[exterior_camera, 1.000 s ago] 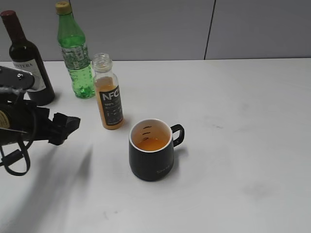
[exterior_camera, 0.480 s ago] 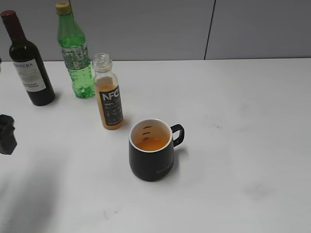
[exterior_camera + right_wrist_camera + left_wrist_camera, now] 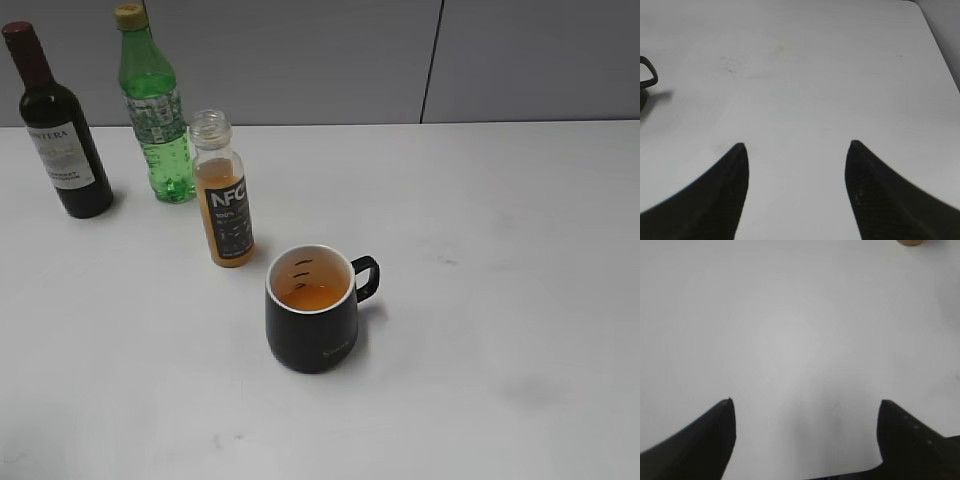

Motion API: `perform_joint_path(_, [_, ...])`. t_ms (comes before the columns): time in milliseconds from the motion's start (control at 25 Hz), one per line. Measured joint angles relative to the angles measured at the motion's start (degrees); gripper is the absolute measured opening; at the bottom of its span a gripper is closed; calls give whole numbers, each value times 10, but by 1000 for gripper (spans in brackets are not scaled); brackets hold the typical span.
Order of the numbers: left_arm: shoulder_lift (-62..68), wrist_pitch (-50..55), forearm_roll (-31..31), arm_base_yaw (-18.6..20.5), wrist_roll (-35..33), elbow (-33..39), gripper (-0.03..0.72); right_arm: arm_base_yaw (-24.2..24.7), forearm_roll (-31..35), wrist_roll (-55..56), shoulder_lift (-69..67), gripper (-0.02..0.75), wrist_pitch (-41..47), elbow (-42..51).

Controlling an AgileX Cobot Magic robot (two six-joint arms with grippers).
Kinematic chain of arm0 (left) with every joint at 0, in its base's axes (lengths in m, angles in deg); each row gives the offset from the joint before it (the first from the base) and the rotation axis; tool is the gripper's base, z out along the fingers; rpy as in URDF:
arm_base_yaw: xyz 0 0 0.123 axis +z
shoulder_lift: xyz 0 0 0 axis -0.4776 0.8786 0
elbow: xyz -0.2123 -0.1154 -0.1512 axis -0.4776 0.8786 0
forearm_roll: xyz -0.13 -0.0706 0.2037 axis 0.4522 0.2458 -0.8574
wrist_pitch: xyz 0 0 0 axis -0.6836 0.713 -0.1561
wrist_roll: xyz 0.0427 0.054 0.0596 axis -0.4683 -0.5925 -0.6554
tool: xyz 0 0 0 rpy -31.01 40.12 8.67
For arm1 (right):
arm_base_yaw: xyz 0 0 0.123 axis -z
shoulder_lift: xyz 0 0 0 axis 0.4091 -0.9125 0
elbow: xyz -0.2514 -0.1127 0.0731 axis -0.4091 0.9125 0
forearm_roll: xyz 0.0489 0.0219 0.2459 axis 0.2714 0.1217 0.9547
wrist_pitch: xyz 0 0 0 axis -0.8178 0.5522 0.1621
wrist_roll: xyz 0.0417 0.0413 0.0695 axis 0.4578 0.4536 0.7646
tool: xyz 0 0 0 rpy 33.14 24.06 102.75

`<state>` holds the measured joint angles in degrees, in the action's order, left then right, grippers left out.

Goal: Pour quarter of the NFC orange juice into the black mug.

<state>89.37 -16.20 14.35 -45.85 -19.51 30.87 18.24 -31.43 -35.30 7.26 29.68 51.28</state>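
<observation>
The NFC orange juice (image 3: 224, 195) stands upright and uncapped on the white table, its orange liquid reaching a little above the black label. Just in front and to its right sits the black mug (image 3: 311, 320), handle to the right, with orange juice inside. Neither arm shows in the exterior view. In the left wrist view my left gripper (image 3: 806, 401) is open wide over bare table, and the juice bottle's orange base (image 3: 911, 242) peeks in at the top edge. My right gripper (image 3: 796, 145) is open with nothing between its fingers; the mug's handle (image 3: 649, 71) shows at the left edge.
A dark wine bottle (image 3: 57, 130) and a taller green plastic bottle (image 3: 155, 110) stand at the back left, near the grey wall. The white table (image 3: 500, 250) stretches to the right, and its far right edge (image 3: 940, 45) shows in the right wrist view.
My left arm has drawn back to the left and left the exterior view. The juice bottle and the mug have not moved.
</observation>
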Motion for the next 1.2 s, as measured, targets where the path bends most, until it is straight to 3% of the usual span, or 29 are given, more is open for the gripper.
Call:
perform_joint_path(560, [-398,23,22,0,-55,146,678,0,0,0,0,465,0,0])
perform_joint_path(1000, [-437,5,62,0,-104,174,641,0,0,0,0,465,0,0])
perform_joint_path(1200, [-436,4,62,0,-104,174,581,0,0,0,0,465,0,0])
